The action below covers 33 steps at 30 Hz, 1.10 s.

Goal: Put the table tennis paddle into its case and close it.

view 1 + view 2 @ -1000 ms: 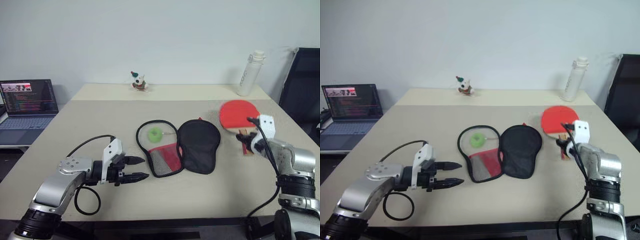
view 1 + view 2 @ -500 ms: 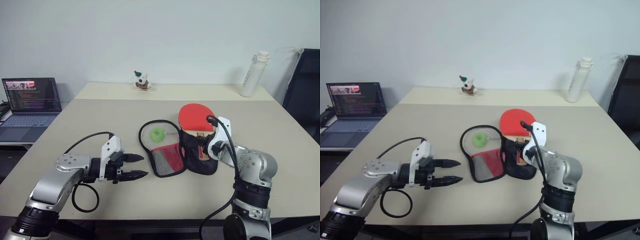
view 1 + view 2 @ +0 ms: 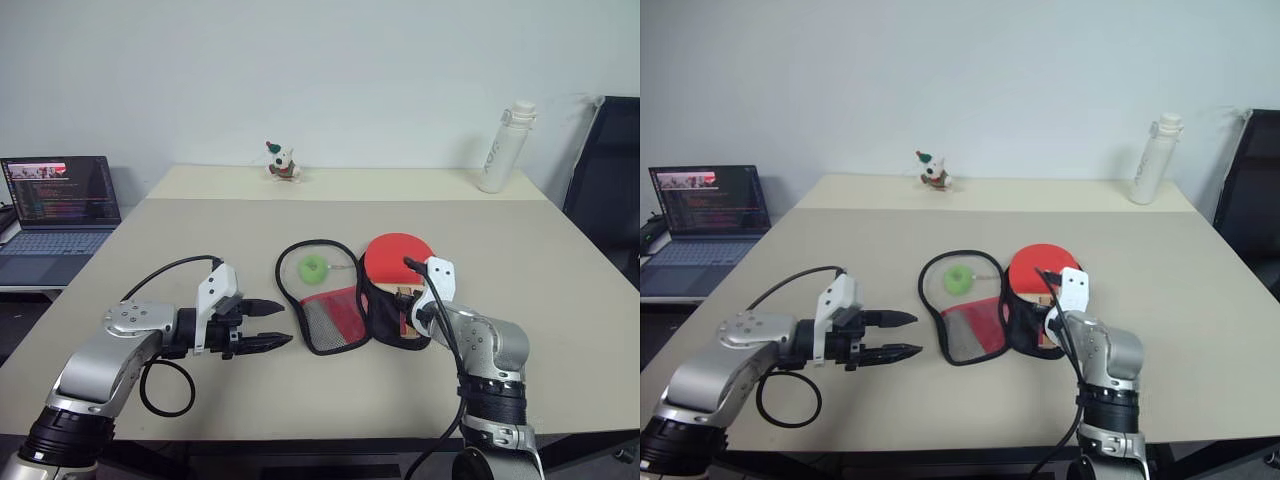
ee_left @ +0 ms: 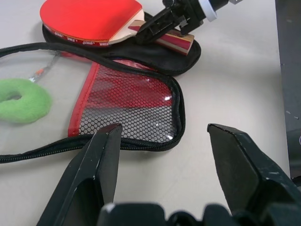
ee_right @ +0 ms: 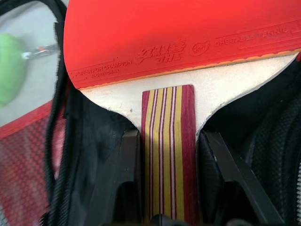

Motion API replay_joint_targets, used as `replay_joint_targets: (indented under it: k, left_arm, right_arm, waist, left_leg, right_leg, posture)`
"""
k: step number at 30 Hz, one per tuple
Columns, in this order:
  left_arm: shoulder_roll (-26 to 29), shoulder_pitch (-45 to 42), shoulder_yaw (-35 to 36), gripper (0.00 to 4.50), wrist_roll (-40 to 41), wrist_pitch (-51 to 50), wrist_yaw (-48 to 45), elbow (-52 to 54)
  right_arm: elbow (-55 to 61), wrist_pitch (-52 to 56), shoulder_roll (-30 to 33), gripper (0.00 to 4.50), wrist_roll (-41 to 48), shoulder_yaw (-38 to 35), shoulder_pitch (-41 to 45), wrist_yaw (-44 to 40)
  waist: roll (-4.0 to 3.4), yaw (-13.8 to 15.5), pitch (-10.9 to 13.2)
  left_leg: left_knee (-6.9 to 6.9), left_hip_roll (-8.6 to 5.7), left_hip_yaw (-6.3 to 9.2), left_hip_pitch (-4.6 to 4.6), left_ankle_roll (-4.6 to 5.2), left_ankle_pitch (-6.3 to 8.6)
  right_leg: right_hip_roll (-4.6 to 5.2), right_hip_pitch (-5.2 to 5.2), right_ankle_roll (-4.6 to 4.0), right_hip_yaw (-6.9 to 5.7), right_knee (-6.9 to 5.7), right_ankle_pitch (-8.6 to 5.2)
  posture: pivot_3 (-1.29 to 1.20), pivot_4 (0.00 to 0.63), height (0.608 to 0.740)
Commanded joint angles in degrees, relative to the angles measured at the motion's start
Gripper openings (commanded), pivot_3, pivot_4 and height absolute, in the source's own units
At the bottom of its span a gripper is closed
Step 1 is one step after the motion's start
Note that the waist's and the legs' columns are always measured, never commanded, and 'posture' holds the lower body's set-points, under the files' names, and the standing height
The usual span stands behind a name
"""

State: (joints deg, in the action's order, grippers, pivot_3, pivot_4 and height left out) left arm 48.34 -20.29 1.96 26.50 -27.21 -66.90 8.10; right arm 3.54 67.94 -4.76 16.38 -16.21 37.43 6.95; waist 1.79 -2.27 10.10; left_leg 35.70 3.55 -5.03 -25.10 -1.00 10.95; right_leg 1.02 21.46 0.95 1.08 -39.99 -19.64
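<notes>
The table tennis paddle (image 3: pixel 398 258), red-faced with a striped wooden handle (image 5: pixel 167 141), is held by that handle in my right gripper (image 3: pixel 411 308), which is shut on it. It hangs low over the black half (image 3: pixel 385 318) of the case, which lies unzipped and spread flat. Whether the paddle touches the fabric I cannot tell. The red mesh half (image 4: pixel 127 106) lies beside it, and the green ring-shaped charm (image 3: pixel 313 267) rests inside the zipper loop. Left of the case, my left gripper (image 3: pixel 277 324) stands open and empty, pointing at the mesh half.
A laptop (image 3: pixel 60 195) sits on a side desk at the far left. A small toy figure (image 3: pixel 280 162) and a white bottle (image 3: pixel 500 147) stand at the table's back edge. A black chair (image 3: pixel 605 180) is at the right. A black cable loops under my left arm.
My right gripper carried the paddle from the table's right side leftward and down, to over the case's black half. The left gripper stayed in place and open.
</notes>
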Motion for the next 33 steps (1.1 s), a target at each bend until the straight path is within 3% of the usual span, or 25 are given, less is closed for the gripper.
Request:
replay_joint_targets:
  k: [1,18,28,33]
  left_arm:
    - [0.9,0.0,1.5,3.16,0.3,0.1,0.2,1.2]
    - [0.9,0.7,1.4,3.16,0.3,0.2,0.3,1.6]
    - [0.6,0.8,1.4,3.16,-0.4,0.6,1.1,0.9]
    - [0.5,1.7,1.6,3.16,-1.1,1.0,2.4,0.2]
  right_arm:
    - [0.6,-1.4,-0.5,1.18,-0.2,0.1,1.1,1.0]
    - [5.2,2.3,-2.4,1.18,0.0,0.0,-2.3,4.1]
    - [8.2,-0.7,0.0,4.48,-0.9,6.0,-1.6,1.6]
    - [14.6,0.4,8.1,4.48,-0.1,12.6,-2.2,-5.3]
  waist:
    - [0.0,0.0,0.0]
    - [0.02,0.0,0.0]
    - [0.04,-0.1,0.0]
    - [0.03,-0.1,0.0]
  left_leg:
    - [0.0,0.0,0.0,0.0,0.0,0.0]
    - [0.01,0.01,0.04,0.01,0.02,0.01]
    - [0.02,0.0,0.05,0.02,0.06,0.03]
    - [0.01,0.0,0.03,0.01,0.08,0.05]
  right_leg:
    - [0.0,0.0,0.0,0.0,0.0,0.0]
    - [0.0,-0.03,0.0,-0.03,-0.01,0.0]
    - [0.0,-0.05,0.0,-0.04,-0.01,0.0]
    - [0.0,-0.02,0.0,-0.01,0.0,0.0]
  posture:
    - [0.0,0.15,0.74]
    - [0.0,0.15,0.74]
    - [0.0,0.15,0.74]
    - [0.0,0.15,0.74]
